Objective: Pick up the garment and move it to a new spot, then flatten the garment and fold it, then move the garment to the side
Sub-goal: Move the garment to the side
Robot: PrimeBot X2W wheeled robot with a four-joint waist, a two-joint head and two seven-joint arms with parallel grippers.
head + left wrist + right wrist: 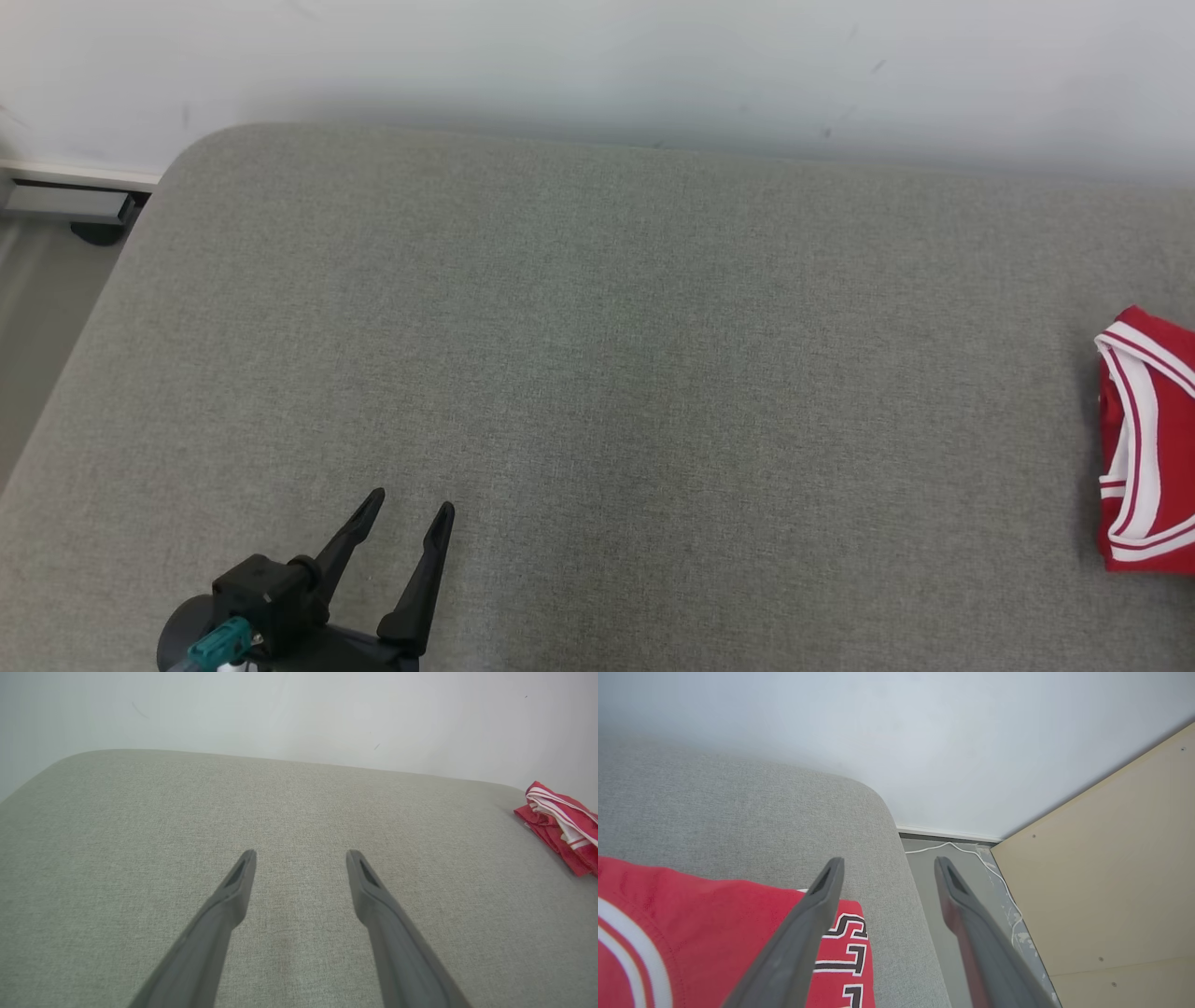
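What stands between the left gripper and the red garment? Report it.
Nothing visible stands between them. The grey cushion runs bare from the open left gripper, at its near left, to the folded red garment at its right end.

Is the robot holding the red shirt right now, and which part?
Nothing is held. The left gripper and right gripper both stand open, and the folded red jersey lies on the grey cushion.
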